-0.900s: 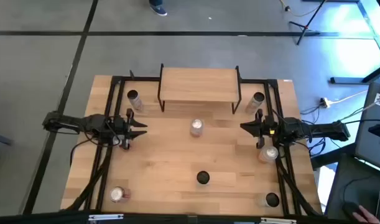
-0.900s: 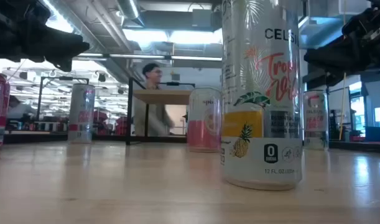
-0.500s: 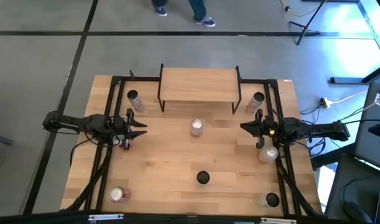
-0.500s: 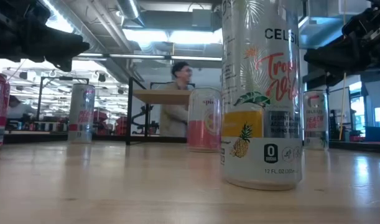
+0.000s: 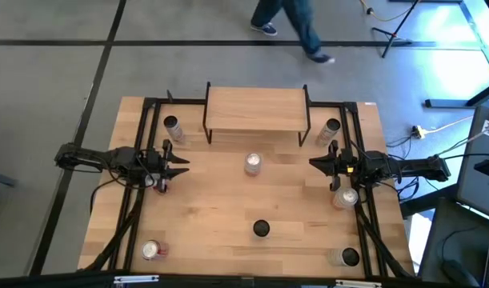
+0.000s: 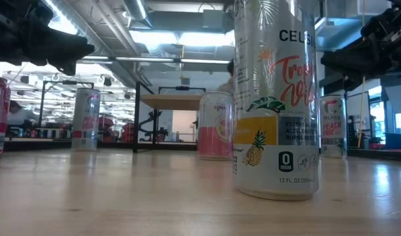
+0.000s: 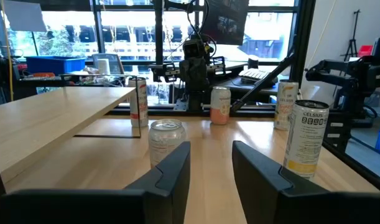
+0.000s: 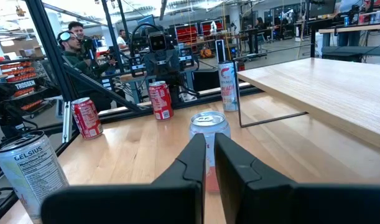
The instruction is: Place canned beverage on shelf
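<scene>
Both arms parked low at the table's sides, pointing inward at each other, nothing picked up yet. Judged as the pre-reach stage: task barely begun.

Left gripper [image 5: 178, 166] w/ dark fingers [image 7: 168, 174] set apart by a moderate gap, empty; hangs over the left part of the large light wooden tabletop [image 5: 212, 216]. Right gripper [image 5: 316, 163] w/ fingers [image 8: 191, 163] nearly together, only a thin slit between, also empty; sits over the right part.

Small raised rack w/ light wooden rectangular top board on thin black legs, the shelf [image 5: 256, 109], stands at the far middle of the table, top bare. Probably left clear as the drop spot.

Silver-topped pale pink can, centre can [image 5: 253, 164], stands upright between the two grippers, just in front of the shelf. Lines up w/ both wrist cams (seen at [image 7: 165, 142] and [image 8: 209, 134]), so likely the target; close to the shelf too.

Other cans spread round the edges, prob. as later picks: white-and-yellow pineapple-print tall can [image 6: 275, 98] near the front middle, close to the low cam; one beside each rear shelf corner, e.g. slim silver-red can [image 5: 172, 126]; red can [image 5: 151, 250] at front left; two more on the right side.

Person's legs [image 5: 296, 20] crossing the floor beyond the table, well apart from the arms.

Next move likely needs wider fingers on the right side before closing round the centre can.
</scene>
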